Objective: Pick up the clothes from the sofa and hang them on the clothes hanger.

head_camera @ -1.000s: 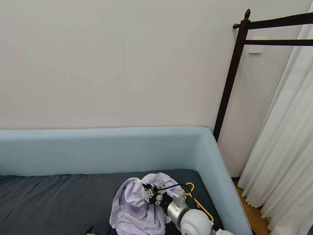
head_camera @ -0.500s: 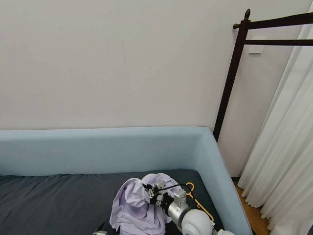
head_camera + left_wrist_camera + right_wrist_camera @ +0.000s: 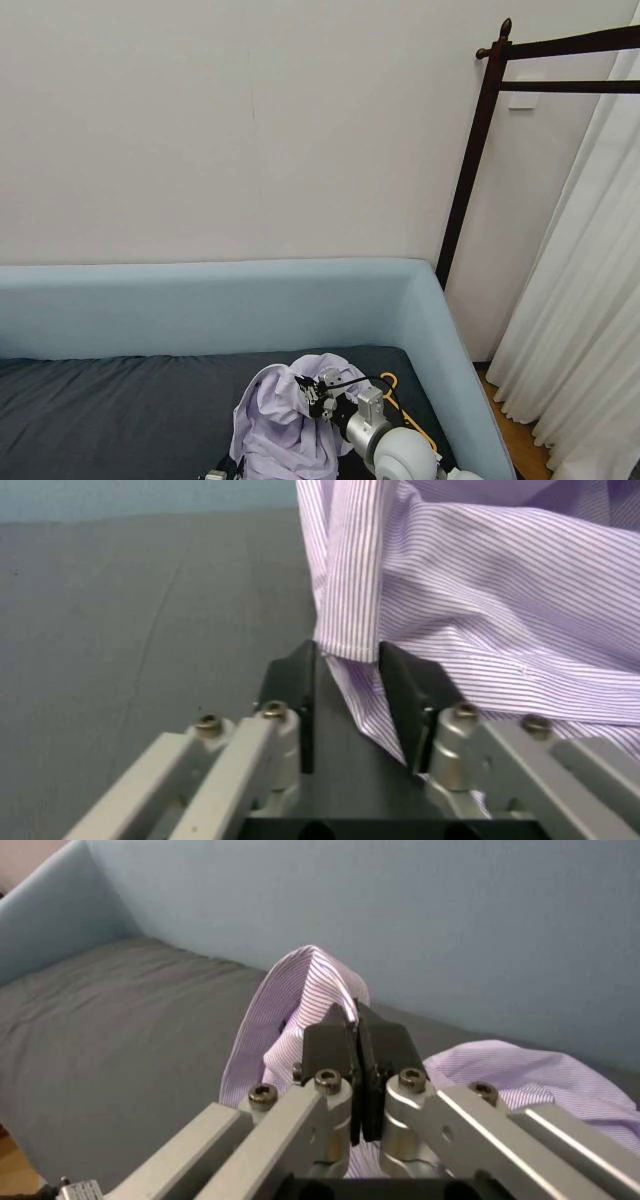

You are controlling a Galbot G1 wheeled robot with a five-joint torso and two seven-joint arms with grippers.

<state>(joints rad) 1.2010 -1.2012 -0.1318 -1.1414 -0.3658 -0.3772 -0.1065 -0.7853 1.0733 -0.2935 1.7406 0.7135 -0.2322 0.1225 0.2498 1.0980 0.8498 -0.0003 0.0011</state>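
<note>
A purple striped shirt (image 3: 283, 422) lies bunched on the sofa's dark seat cushion (image 3: 110, 410). My right gripper (image 3: 306, 392) is shut on a raised fold of the shirt (image 3: 300, 982), its fingers pressed together (image 3: 357, 1044). An orange hanger (image 3: 402, 408) lies on the seat beside that arm. My left gripper (image 3: 222, 472) sits low by the shirt's left side. In the left wrist view it (image 3: 347, 694) is open, with the shirt's hem (image 3: 347, 641) hanging between its fingertips. The dark wooden clothes rack (image 3: 478, 150) stands at the right, beyond the sofa's end.
The light blue sofa back (image 3: 200, 305) and right armrest (image 3: 455, 385) wall in the seat. White curtains (image 3: 590, 300) hang at the far right beside the rack. A plain wall lies behind. The seat's left part is bare cushion.
My left gripper has moved down and across, closing on the shirt's left side. The right gripper has held the fold, which shifted slightly.
</note>
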